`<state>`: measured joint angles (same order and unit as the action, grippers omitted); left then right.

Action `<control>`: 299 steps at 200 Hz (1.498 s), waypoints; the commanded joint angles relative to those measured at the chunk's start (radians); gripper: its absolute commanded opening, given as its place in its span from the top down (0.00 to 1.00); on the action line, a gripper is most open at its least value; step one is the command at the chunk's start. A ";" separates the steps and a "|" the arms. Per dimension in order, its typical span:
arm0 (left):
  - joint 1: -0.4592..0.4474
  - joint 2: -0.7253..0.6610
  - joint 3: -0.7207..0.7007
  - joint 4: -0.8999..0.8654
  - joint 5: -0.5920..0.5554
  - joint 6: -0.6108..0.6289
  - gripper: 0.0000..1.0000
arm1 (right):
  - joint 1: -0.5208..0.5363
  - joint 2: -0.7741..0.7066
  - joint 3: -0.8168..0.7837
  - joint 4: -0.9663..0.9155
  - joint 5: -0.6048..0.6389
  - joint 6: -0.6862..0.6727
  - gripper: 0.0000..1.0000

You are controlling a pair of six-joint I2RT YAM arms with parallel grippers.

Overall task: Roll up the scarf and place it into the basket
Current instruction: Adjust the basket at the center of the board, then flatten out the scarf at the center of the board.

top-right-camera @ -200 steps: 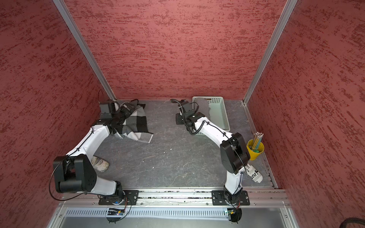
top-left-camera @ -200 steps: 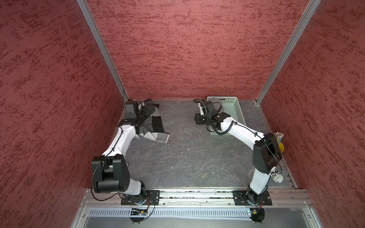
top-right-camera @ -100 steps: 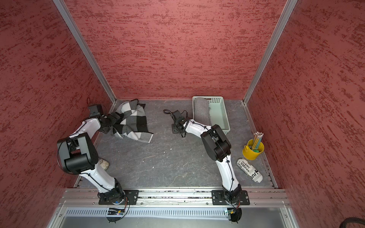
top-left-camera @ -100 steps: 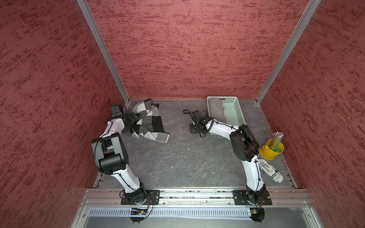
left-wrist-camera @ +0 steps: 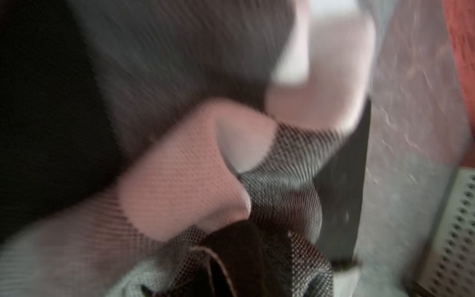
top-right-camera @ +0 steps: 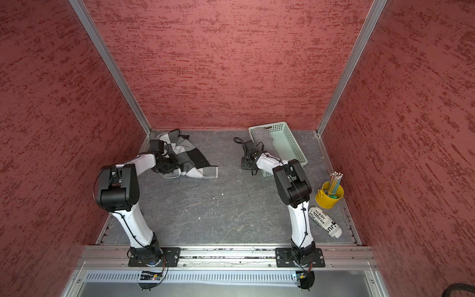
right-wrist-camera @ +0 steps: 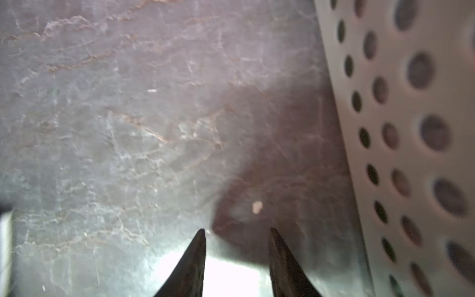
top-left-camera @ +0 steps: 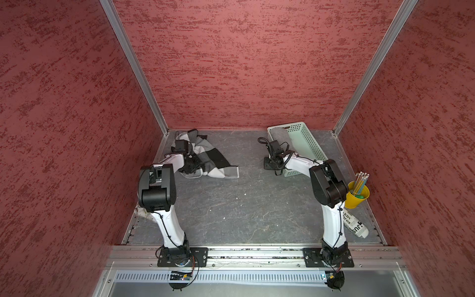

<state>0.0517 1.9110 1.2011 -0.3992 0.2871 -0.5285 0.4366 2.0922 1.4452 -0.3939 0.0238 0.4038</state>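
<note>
Red textured walls, grey veined floor (top-left-camera: 231, 205). Checked scarf (top-left-camera: 214, 159) crumpled, unrolled, left of centre, long axis slanting from upper left down toward mid-frame. Left gripper (top-left-camera: 191, 164) pressed into its lower-left edge, far the nearer; buried in cloth, closed or not impossible to tell. Right gripper (right-wrist-camera: 236, 237) parted, empty, low beside the basket (top-left-camera: 308, 144) at upper right, well apart from the scarf. Inside the basket: one grey roll (top-left-camera: 281, 135).

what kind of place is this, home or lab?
Likely a robot test cell, not a home: red textured wall panels in aluminium frame posts, two white-and-black robot arms bolted to an aluminium base rail, staged props like the pale mint-green perforated plastic basket.
</note>
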 commanded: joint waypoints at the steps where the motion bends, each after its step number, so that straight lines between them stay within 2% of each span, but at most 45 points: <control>1: -0.139 -0.019 -0.057 0.057 0.094 -0.046 0.86 | 0.010 -0.083 -0.037 0.063 -0.086 0.012 0.59; 33: -0.385 -0.128 -0.164 0.138 0.137 -0.173 0.85 | 0.022 -0.176 -0.117 0.100 -0.163 0.042 0.56; 46: -0.470 -0.168 -0.185 0.172 0.172 -0.215 0.79 | 0.033 -0.217 -0.149 0.110 -0.168 0.054 0.56; 53: -0.506 -0.181 -0.179 0.166 0.188 -0.223 0.68 | 0.041 -0.237 -0.163 0.110 -0.165 0.059 0.55; 65: -0.545 -0.195 -0.160 0.141 0.228 -0.220 0.33 | 0.051 -0.271 -0.190 0.108 -0.147 0.067 0.55; 76: -0.553 -0.226 -0.147 0.106 0.243 -0.208 0.27 | 0.058 -0.301 -0.212 0.098 -0.122 0.078 0.54; 89: -0.532 -0.294 -0.140 0.050 0.210 -0.182 0.27 | 0.070 -0.336 -0.239 0.088 -0.084 0.088 0.54; 101: -0.470 -0.366 -0.127 -0.007 0.159 -0.143 0.27 | 0.086 -0.363 -0.254 0.071 -0.053 0.100 0.54; 113: -0.375 -0.426 -0.108 -0.064 0.079 -0.096 0.26 | 0.112 -0.378 -0.261 0.055 -0.027 0.116 0.54; 128: -0.249 -0.460 -0.078 -0.119 -0.018 -0.035 0.20 | 0.158 -0.383 -0.264 0.040 0.005 0.144 0.53; 149: -0.079 -0.440 -0.070 -0.120 -0.093 -0.001 0.11 | 0.233 -0.367 -0.267 0.004 0.089 0.203 0.46; 169: 0.037 -0.360 -0.066 -0.077 -0.058 0.004 0.04 | 0.294 -0.348 -0.289 -0.007 0.123 0.257 0.40; 182: 0.085 -0.284 -0.046 -0.058 -0.019 0.010 0.03 | 0.329 -0.341 -0.306 0.001 0.123 0.278 0.38; 200: 0.116 -0.180 -0.005 -0.031 0.066 0.020 0.03 | 0.376 -0.327 -0.310 -0.016 0.126 0.304 0.35; 224: 0.113 -0.103 0.038 0.022 0.145 0.019 0.03 | 0.418 -0.315 -0.317 -0.063 0.156 0.340 0.30; 278: 0.099 0.079 0.179 0.011 0.162 0.016 0.03 | 0.456 -0.286 -0.376 -0.044 0.098 0.375 0.25; 299: 0.071 0.131 0.218 -0.005 0.172 0.021 0.09 | 0.458 -0.261 -0.409 -0.049 0.089 0.406 0.27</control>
<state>0.1539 1.9820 1.3861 -0.3988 0.4263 -0.5255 0.8822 1.8008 1.0702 -0.4278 0.1204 0.7471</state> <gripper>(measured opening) 0.945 0.748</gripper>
